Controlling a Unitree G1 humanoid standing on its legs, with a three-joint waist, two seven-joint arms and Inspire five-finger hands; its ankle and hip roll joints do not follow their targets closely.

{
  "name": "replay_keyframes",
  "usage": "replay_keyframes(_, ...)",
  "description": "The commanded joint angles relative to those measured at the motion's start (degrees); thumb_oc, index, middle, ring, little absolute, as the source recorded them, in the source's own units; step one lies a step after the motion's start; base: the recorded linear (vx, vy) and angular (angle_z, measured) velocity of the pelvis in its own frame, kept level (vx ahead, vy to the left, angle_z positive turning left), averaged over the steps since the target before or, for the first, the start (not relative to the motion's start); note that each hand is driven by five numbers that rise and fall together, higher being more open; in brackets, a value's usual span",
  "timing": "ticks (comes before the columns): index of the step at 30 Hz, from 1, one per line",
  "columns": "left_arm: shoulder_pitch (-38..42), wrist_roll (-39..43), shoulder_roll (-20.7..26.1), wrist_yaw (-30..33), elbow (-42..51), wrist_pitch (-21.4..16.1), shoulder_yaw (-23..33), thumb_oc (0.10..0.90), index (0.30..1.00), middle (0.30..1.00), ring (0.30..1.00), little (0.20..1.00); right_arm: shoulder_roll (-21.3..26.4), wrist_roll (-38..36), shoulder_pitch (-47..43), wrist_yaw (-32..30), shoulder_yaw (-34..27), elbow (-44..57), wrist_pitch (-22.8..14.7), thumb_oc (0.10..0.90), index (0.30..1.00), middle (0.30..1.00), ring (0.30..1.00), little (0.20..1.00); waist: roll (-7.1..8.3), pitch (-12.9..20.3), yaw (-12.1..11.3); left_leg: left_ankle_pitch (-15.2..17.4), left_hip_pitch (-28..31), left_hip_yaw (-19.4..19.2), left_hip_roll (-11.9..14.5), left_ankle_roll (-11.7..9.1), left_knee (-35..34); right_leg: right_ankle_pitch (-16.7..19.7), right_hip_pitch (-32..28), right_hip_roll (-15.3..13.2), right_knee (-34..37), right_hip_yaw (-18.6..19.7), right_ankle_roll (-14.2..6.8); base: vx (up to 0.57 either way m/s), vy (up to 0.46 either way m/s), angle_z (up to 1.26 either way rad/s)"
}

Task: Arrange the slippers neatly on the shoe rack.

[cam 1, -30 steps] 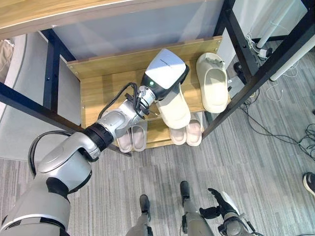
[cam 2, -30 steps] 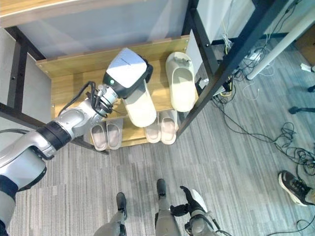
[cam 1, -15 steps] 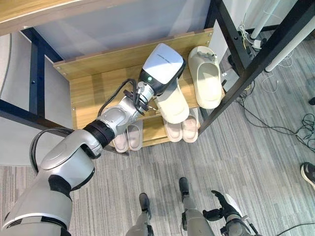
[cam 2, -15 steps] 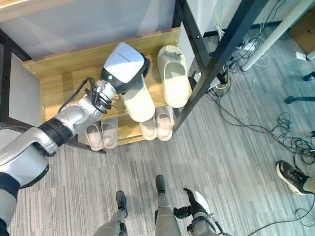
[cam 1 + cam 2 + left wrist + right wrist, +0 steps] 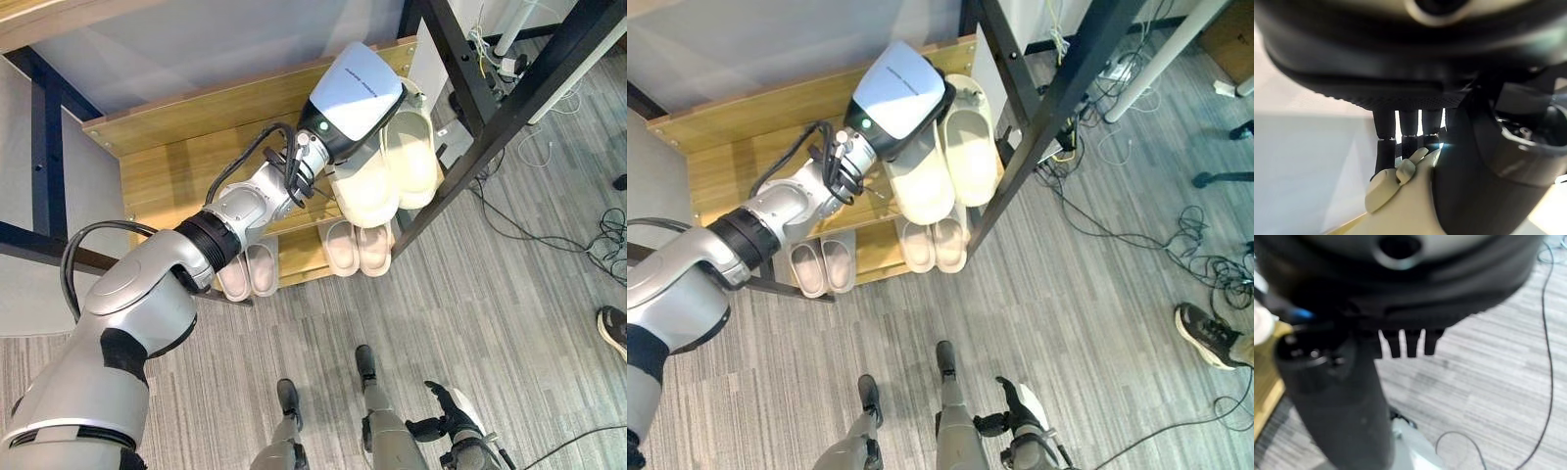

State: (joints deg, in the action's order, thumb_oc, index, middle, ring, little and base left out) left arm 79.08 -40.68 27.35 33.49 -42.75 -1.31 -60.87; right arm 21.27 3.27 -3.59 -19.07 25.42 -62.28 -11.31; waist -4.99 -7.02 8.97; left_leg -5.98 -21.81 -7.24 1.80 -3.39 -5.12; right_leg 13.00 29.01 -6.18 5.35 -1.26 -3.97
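- The shoe rack [image 5: 176, 181] is a wooden shelf unit set under a table between black metal legs; the left part of its upper shelf is bare, so the work is crowded at the right end.
- On the lower shelf, a pale pair of slippers [image 5: 247, 276] sits at the left with toes inward, already tidy; a second pink pair [image 5: 358, 247] lies further right, directly below the hand's working spot.
- The left hand [image 5: 1400, 142] reaches from the lower left across the upper shelf. In its wrist view the dark fingers hang down over the toe end of a cream slipper [image 5: 367, 191], touching its top, with the thumb alongside; together they clamp it, and I judge this a hold for sliding and steering, though how firm it is cannot be told.
- That slipper lies on the upper shelf with its heel over the front edge, just beside its partner slipper [image 5: 413, 162], nearly touching. The placement suggests the pair is being brought parallel.
- The right hand [image 5: 443, 411] hangs low by the floor, idle, with fingers loosely spread and holding nothing.
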Motion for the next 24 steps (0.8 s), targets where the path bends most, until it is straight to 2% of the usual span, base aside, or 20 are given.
replay_keyframes(1, 16.35, -0.43, 0.36, 5.51, -6.88, 2.05, 3.07, 0.4, 0.3, 0.3, 0.3, 0.3, 3.57, -1.68, 0.73, -1.82, -1.86, 0.62, -1.24, 0.8, 0.9, 0.9, 0.9, 0.9, -2.92, -1.63, 1.57, 1.65, -3.8, 2.23, -0.59, -0.16, 0.12, -7.07, -1.85, -0.85, -0.35, -0.83, -5.65, 0.0, 0.0, 0.0)
replay_keyframes(24, 19.71, -0.05, -1.13, 4.85, -11.81, 1.4, 0.12, 0.4, 0.3, 0.3, 0.3, 0.3, 3.38, -2.88, -0.92, -2.25, -2.52, -1.22, -1.79, 0.8, 0.9, 0.9, 0.9, 0.9, -3.19, -1.61, 3.09, 2.68, -4.61, 1.41, -1.8, 0.23, 0.12, -6.64, -0.47, -1.68, -0.35, -0.24, -6.04, 0.01, 0.008, 0.0)
